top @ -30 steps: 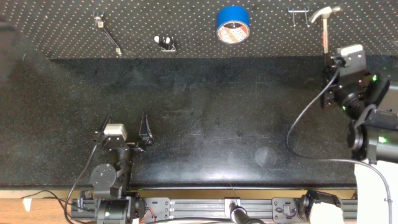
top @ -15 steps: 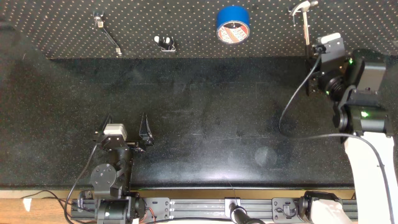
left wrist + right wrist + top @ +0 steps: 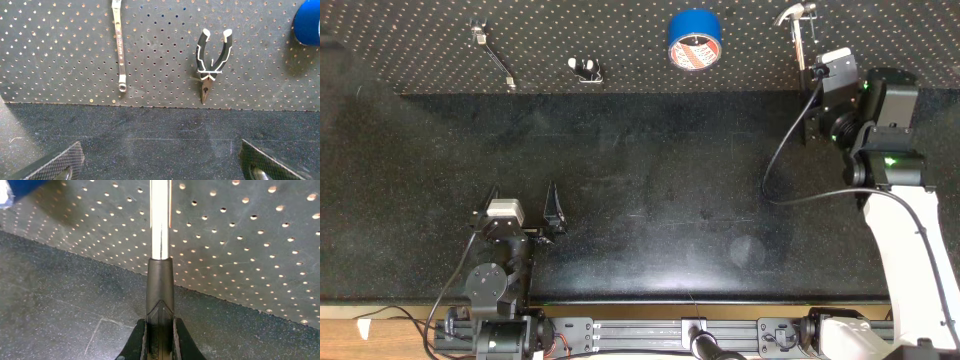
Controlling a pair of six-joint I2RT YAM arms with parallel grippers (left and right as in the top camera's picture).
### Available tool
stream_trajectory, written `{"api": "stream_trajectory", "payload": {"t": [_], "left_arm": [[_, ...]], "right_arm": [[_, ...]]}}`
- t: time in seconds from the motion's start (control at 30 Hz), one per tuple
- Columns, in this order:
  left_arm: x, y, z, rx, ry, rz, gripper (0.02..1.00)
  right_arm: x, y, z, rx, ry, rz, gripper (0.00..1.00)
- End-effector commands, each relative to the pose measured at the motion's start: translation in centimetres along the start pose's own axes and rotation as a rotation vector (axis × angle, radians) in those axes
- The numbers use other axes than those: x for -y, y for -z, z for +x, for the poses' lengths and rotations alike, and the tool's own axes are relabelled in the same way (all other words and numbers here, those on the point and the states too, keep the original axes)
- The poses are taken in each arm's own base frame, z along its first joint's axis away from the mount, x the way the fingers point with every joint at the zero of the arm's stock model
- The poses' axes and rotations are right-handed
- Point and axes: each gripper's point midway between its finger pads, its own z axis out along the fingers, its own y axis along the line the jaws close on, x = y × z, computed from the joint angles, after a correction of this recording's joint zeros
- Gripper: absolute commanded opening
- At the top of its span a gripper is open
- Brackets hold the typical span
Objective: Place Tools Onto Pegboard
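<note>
My right gripper (image 3: pixel 812 72) is shut on the black handle of a hammer (image 3: pixel 798 35), whose steel head lies up against the pegboard (image 3: pixel 620 40) at the top right. In the right wrist view the hammer (image 3: pixel 160 255) runs straight out from between my right gripper (image 3: pixel 160 335) fingers, its chrome shaft in front of the board. A wrench (image 3: pixel 494 56), pliers (image 3: pixel 586 69) and a blue tape roll (image 3: pixel 695 40) hang on the board. My left gripper (image 3: pixel 523 205) is held open above the mat, facing the wrench (image 3: pixel 119 45) and pliers (image 3: pixel 212 62).
The black mat (image 3: pixel 650 190) spreads between the arms and the pegboard. A black cable (image 3: pixel 785 190) loops from the right arm over the mat. The blue tape's edge (image 3: pixel 307 22) shows in the left wrist view.
The right arm has carried the hammer to the left and down along the pegboard, turning it more upright. The left arm has stayed still.
</note>
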Motion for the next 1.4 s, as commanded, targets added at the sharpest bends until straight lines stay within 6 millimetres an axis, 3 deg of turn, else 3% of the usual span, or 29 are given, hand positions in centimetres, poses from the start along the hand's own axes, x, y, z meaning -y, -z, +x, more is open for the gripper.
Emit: {"api": "stream_trajectory", "payload": {"t": [0.03,0.47,0.5,0.53,0.63,0.73,0.8,0.87,1.0,1.23,1.33,1.4], "left_arm": [[0.3,0.0,0.1,0.000,-0.009,0.020,0.996],[0.3,0.0,0.1,0.000,-0.009,0.020,0.996],[0.3,0.0,0.1,0.000,-0.009,0.020,0.993],[0.3,0.0,0.1,0.000,-0.009,0.020,0.996],[0.3,0.0,0.1,0.000,-0.009,0.020,0.996],[0.3,0.0,0.1,0.000,-0.009,0.020,0.996],[0.3,0.0,0.1,0.000,-0.009,0.020,0.996],[0.3,0.0,0.1,0.000,-0.009,0.020,0.996],[0.3,0.0,0.1,0.000,-0.009,0.020,0.996],[0.3,0.0,0.1,0.000,-0.009,0.020,0.996],[0.3,0.0,0.1,0.000,-0.009,0.020,0.996],[0.3,0.0,0.1,0.000,-0.009,0.020,0.996]], "right_arm": [[0.4,-0.3,-0.5,0.018,-0.021,0.020,0.077],[0.6,-2.0,0.9,-0.029,-0.051,0.008,0.082],[0.6,-2.1,0.9,-0.031,-0.052,0.008,0.275],[0.6,-2.1,0.9,-0.031,-0.051,0.008,0.367],[0.6,-2.1,0.9,-0.031,-0.051,0.008,0.380],[0.6,-2.1,0.9,-0.031,-0.051,0.008,0.524],[0.6,-2.1,0.9,-0.031,-0.051,0.008,0.568],[0.6,-2.1,0.9,-0.031,-0.051,0.008,0.669],[0.5,-1.7,0.5,-0.018,-0.047,0.011,1.000],[0.8,1.0,-0.4,0.023,-0.028,0.073,0.998],[0.5,2.0,1.3,0.020,-0.028,0.095,0.996],[-0.3,2.9,3.6,0.028,-0.038,0.097,0.996]]}}
